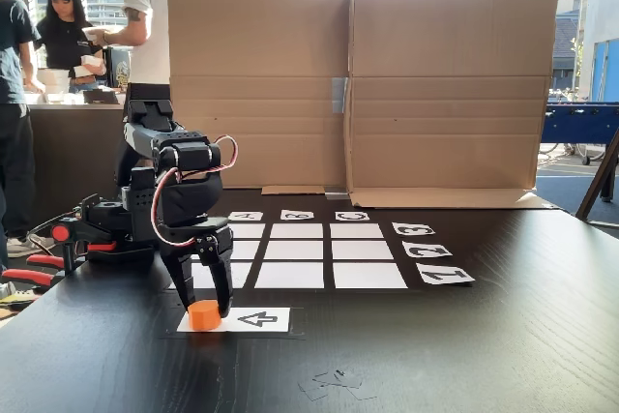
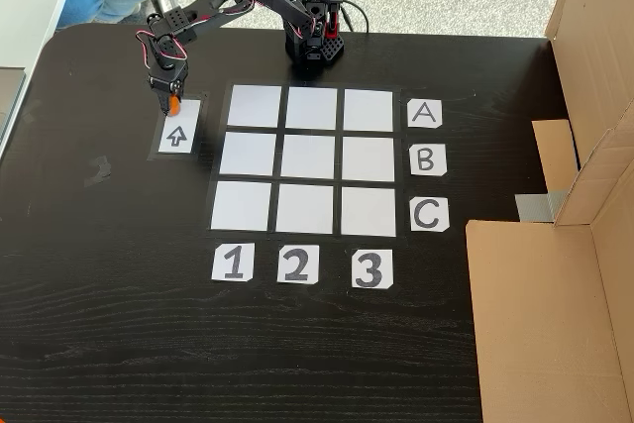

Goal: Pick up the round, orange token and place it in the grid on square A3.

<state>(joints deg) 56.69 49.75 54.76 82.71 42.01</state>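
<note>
Token (image 1: pixel 204 315) stands upright, flat top up, axis vertical, on the white arrow card (image 1: pixel 259 319) just beside the grid (image 2: pixel 309 161). Gripper (image 1: pixel 202 309) hangs pointing down over it, fingers at token; contact unclear. Square A3 (image 2: pixel 369 110) bare.

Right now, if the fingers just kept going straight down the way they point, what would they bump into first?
The white arrow card. The gripper points straight down with its fingers at the token, contact unclear, so it looks like they would come down on the white arrow card under it. Depth is hard to judge here.
</note>
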